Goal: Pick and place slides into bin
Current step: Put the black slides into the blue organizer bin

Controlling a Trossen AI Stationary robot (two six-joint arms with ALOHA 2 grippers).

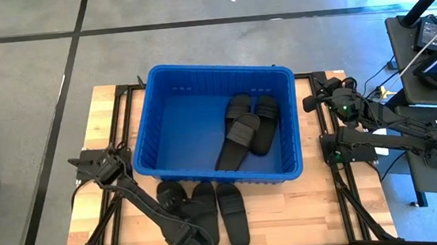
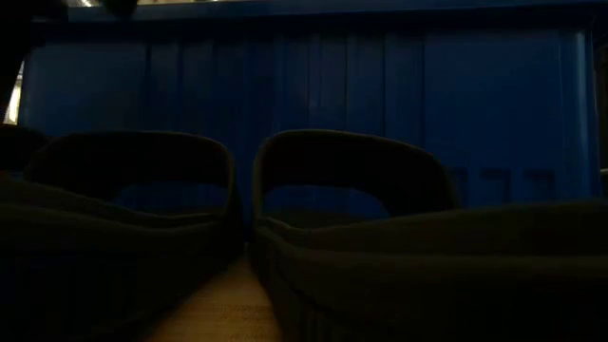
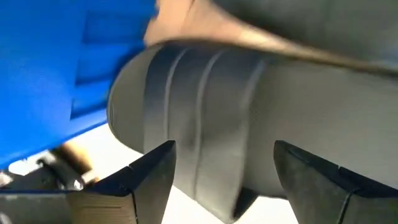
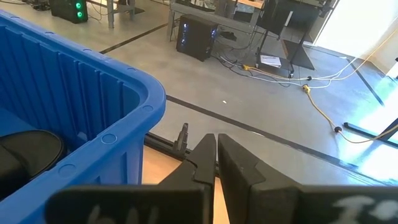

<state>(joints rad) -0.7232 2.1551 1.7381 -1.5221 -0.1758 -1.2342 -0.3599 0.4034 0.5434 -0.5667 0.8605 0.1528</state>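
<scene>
Three slides (image 1: 206, 211) outside bin (image 1: 147, 125) — left gripper (image 1: 201, 243) jaws spread over one.

Daylight glares across the floor at upper right overhead, the low view is dim, the left wrist view blurred.

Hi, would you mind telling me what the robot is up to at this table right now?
It is moving black slides into the blue bin. Three slides already lie inside it, and three more sit on the table in front of it. The left gripper is down at the leftmost slide of those, fingers open on either side of it. The right gripper waits shut beside the bin.
</scene>
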